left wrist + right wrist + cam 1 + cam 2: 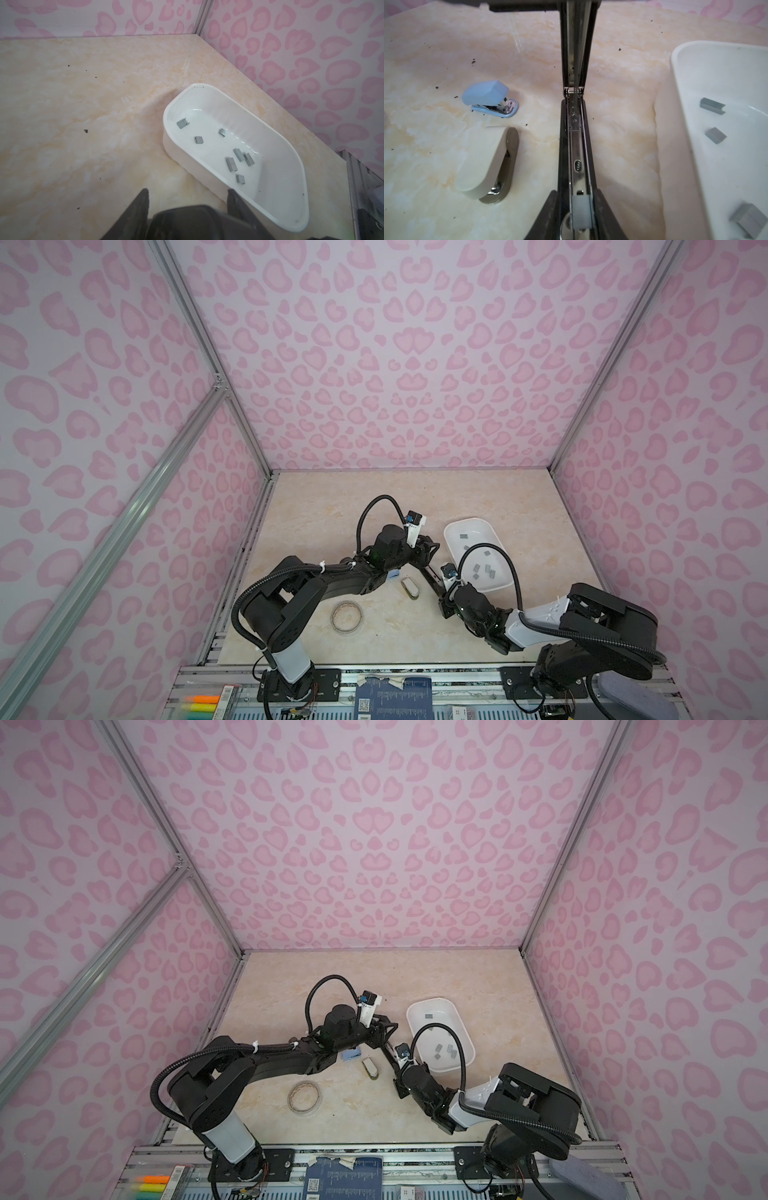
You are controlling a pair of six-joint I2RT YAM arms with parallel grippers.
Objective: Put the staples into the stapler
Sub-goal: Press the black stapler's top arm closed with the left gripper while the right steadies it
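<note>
Both claws held the black stapler (pixel 576 145); the staples (pixel 231 164) lay in the tray (pixel 280 187).
The right claw (pixel 577 194) clamped narrowly on the stapler's base, flat on the tabletop (pixel 623 104); the left claw (pixel 188 193), about half open, gripped the raised lid, leaving the magazine exposed. The staples sat loose in the white tray just beside the stapler, touched by neither claw.

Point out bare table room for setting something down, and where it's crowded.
Widest free patch: the far table between the back wall, the left arm and the tray. A smaller one lies near the front, between the tape roll and the right arm. Crowded: the middle, where the blue stapler, beige stapler and open black stapler cluster beside the tray.
</note>
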